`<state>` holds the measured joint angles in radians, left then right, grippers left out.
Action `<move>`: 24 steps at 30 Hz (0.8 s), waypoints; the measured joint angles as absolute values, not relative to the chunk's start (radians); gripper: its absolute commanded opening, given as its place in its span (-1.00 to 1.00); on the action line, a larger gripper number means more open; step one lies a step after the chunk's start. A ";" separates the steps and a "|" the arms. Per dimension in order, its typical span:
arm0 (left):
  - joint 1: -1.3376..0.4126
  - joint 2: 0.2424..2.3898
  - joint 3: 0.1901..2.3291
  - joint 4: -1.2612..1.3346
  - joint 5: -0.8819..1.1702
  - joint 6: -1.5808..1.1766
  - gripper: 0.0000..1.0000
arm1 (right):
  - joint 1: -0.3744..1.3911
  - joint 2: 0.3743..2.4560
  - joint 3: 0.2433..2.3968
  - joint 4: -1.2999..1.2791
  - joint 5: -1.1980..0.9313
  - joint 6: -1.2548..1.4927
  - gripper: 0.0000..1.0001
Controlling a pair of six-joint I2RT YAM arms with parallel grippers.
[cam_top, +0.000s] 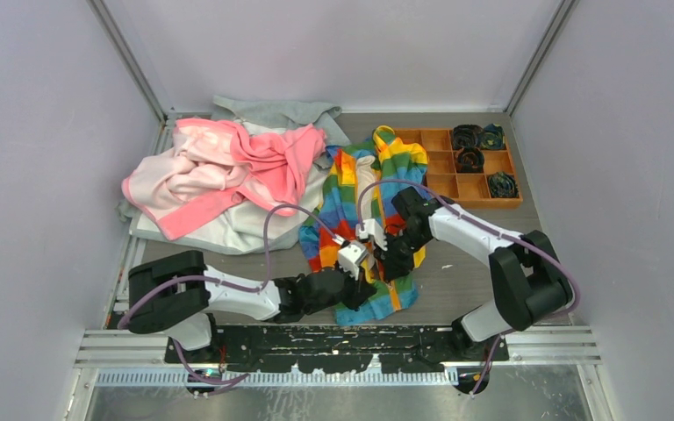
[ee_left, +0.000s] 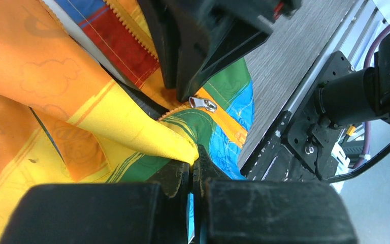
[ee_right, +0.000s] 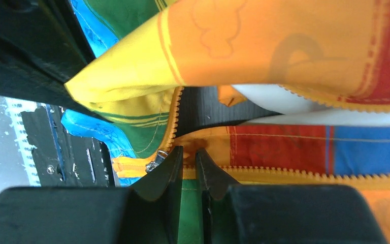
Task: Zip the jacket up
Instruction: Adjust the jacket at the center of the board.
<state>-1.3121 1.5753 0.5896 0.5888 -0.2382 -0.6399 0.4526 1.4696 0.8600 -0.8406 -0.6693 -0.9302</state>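
Nearest us, at the hem of the small, soft rainbow-striped jacket (cam_top: 347, 189), which lies open in the middle of the grey counter (cam_top: 456, 281), our left tool (ee_left: 195, 168) is pressed together on a yellow-and-green fold of fabric beside the bottom of the zipper. That pinch is our anchor. We judge it should hold firm and draw gently toward the arms' bases, so the tape lies taut.

Just beyond, the small silver zipper pull (ee_left: 203, 104) lies flat on the orange tape. Our right tool (ee_right: 188, 155) stands over it, its fingers a narrow gap apart. In its own wrist view the pull sits just outside one finger, not between them. The grip looks not yet made, so we should centre on the tab before squeezing, or we pinch only cloth.

Farther on, the two rows of orange zipper teeth (ee_right: 304, 175) run apart, with cream lining (ee_right: 264, 99) between them. The pull should travel straight along them, slowly, so loose cloth is not drawn in.

Beyond lie a crumpled pink garment (cam_top: 228, 162) and an orange compartment tray (cam_top: 440, 163).
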 measured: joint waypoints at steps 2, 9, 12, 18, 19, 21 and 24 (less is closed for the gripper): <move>-1.306 1.554 0.579 0.582 -0.230 -0.616 -1.00 | 0.471 1.493 0.860 -0.832 -0.666 -0.916 -0.59; -1.275 1.518 0.558 0.567 -0.165 -0.565 -1.00 | 0.504 1.518 0.862 -0.820 -0.660 -0.878 -0.48; -1.254 1.518 0.546 0.562 -0.130 -0.564 -1.00 | 0.504 1.498 0.867 -0.820 -0.662 -0.862 -0.30; -1.215 1.523 0.535 0.559 -0.055 -0.568 -1.00 | 0.496 1.382 0.893 -0.848 -0.680 -0.901 0.14; -1.212 1.526 0.535 0.559 -0.048 -0.568 -1.00 | 0.495 1.371 0.897 -0.860 -0.685 -0.928 0.22; -1.206 1.534 0.535 0.559 -0.033 -0.568 -1.00 | 0.495 1.367 0.904 -0.898 -0.696 -1.006 0.42; -1.203 1.548 0.532 0.556 -0.015 -0.569 -1.00 | 0.493 1.373 0.903 -0.978 -0.713 -1.180 0.62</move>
